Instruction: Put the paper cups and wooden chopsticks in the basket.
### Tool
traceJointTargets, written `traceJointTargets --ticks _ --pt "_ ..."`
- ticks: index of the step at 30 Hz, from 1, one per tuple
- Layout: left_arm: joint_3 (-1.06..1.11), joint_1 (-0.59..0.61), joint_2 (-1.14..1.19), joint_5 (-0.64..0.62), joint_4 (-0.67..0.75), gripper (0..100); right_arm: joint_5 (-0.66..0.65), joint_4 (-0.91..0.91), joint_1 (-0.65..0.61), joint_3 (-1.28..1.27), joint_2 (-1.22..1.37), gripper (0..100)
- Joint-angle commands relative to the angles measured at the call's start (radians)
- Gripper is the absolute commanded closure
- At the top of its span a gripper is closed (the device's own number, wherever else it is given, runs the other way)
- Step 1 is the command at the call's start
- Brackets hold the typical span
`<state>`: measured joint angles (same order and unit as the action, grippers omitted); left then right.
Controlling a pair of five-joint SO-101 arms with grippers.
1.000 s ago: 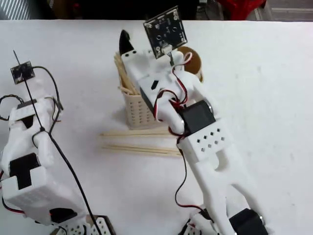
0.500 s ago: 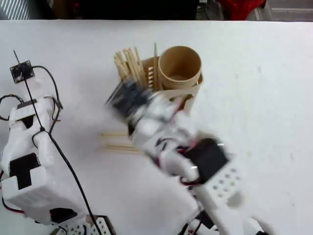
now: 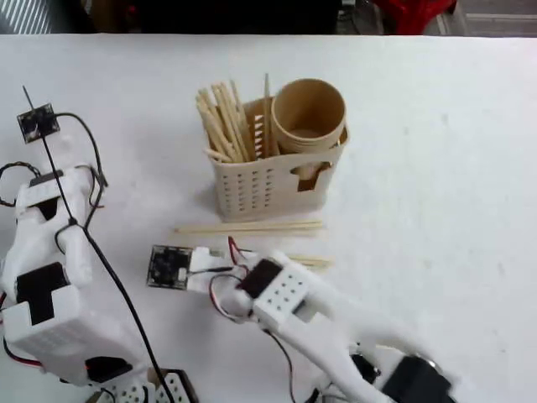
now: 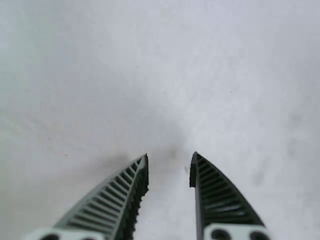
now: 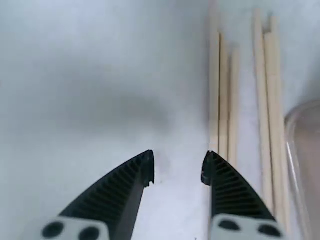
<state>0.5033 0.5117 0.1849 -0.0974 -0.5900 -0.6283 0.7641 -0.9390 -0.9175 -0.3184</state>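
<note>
So the right arm [image 3: 285, 294] just swung back off the basket [image 3: 268, 189] and sits low over the near table [image 3: 436, 168]. The right gripper [image 5: 177, 167] is parted with nothing in it, just beside the loose chopsticks [image 3: 252, 227]. Those are next, I'd guess. The cup [image 3: 308, 113] is in the basket behind them. The left gripper [image 4: 169, 162] is parted a little, empty too.

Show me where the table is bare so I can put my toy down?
Bare table lies right of the basket, and between basket and left arm. In front of the basket it is crowded: loose chopsticks and the right arm.
</note>
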Motion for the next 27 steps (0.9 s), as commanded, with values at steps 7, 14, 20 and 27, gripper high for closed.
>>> traceJointTargets --ticks 7,14,20,27 --pt "-0.021 -0.022 -0.007 -0.006 0.012 84 -0.014 -0.077 0.102 0.12 0.265 84.0" --pt "-0.021 -0.022 -0.007 -0.006 0.012 84 -0.012 -0.064 0.102 0.12 0.269 95.7" --pt "-0.021 -0.022 -0.007 -0.006 0.014 84 -0.012 -0.045 0.105 0.121 0.217 87.1" --pt "-0.021 -0.022 -0.007 -0.006 0.015 84 -0.011 0.004 0.12 0.101 0.088 84.6"
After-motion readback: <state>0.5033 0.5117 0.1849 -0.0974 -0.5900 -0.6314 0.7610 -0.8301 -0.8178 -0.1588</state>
